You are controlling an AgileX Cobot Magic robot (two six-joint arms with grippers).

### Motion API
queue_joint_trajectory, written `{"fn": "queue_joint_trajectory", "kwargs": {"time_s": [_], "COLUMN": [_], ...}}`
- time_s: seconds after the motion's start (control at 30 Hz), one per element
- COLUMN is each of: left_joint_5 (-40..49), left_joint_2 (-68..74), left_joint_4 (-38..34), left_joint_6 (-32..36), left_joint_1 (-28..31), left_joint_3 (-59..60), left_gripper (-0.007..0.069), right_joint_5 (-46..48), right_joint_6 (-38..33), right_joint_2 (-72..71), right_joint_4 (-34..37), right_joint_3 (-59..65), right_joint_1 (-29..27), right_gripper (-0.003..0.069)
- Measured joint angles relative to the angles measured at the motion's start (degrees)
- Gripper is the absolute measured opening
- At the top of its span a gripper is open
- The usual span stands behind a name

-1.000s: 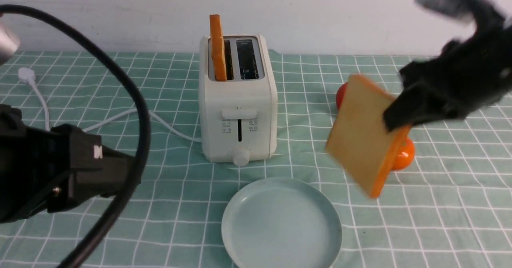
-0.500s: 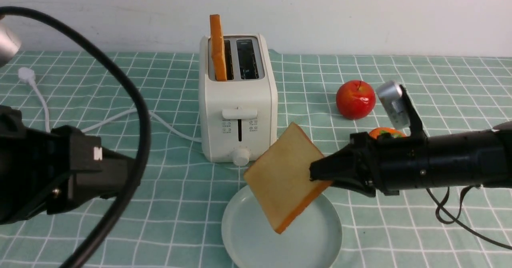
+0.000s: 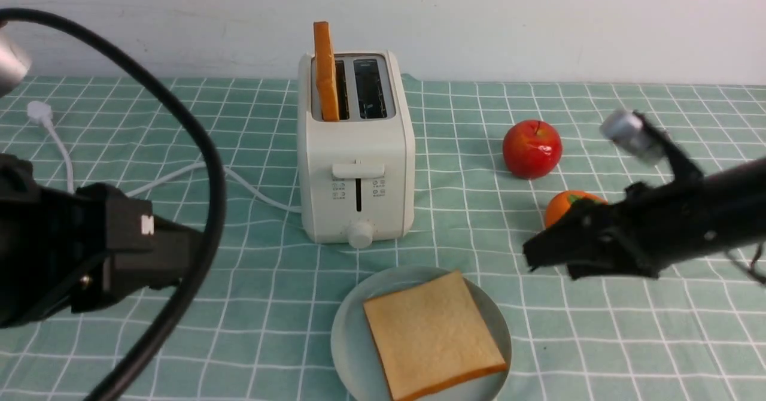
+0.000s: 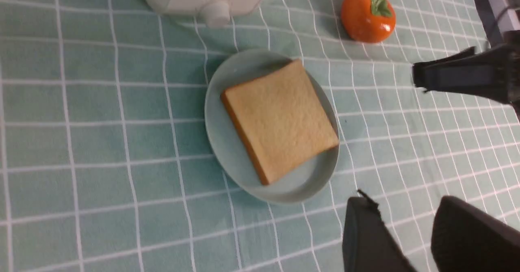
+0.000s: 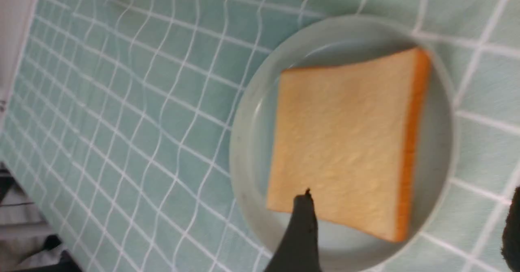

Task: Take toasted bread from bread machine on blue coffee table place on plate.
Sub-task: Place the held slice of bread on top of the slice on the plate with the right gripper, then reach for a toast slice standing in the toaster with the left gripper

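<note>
One slice of toasted bread [image 3: 434, 335] lies flat on the plate [image 3: 347, 335], in front of the bread machine [image 3: 359, 167]. The other slice [image 3: 326, 72] stands upright in the machine's left slot; the right slot is empty. My right gripper [image 3: 532, 254] is open and empty, just right of the plate and above the blue coffee table [image 3: 598, 341]. In the right wrist view its jaws [image 5: 408, 211] are wide apart over the slice [image 5: 345, 142] and the plate rim [image 5: 243, 150]. My left gripper [image 4: 402, 207] is open and empty, well to the left of the plate [image 4: 227, 150].
A red apple [image 3: 531, 148] and an orange fruit [image 3: 565, 204] sit right of the bread machine, behind my right arm. The white cord [image 3: 179, 173] and plug [image 3: 39, 112] lie at the left. A thick black cable [image 3: 203, 167] arcs across the left foreground.
My right gripper brought the slice down and left onto the plate, let it go, and drew back to the right. The left arm has not moved.
</note>
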Motion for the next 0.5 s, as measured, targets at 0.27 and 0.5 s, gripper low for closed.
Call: {"fn": "queue_joint_trajectory", "kwargs": {"time_s": [0.27, 0.5], "left_joint_5": [-0.6, 3.6], "left_joint_2": [14.0, 30.3], "left_joint_4": [6.2, 9.2], "left_joint_6": [0.0, -1.9], "left_joint_1": [0.0, 0.0], "left_joint_3": [-14.0, -31.5], "left_gripper": [0.0277, 0.0326], "right_joint_5": [6.5, 11.6], "right_joint_6": [16.5, 30.1], "right_joint_2": [-17.4, -26.0], "right_joint_4": [-14.2, -27.1], "right_joint_3": [-11.4, -8.8], "right_joint_1": [2.7, 7.5], "right_gripper": [0.051, 0.0507]}}
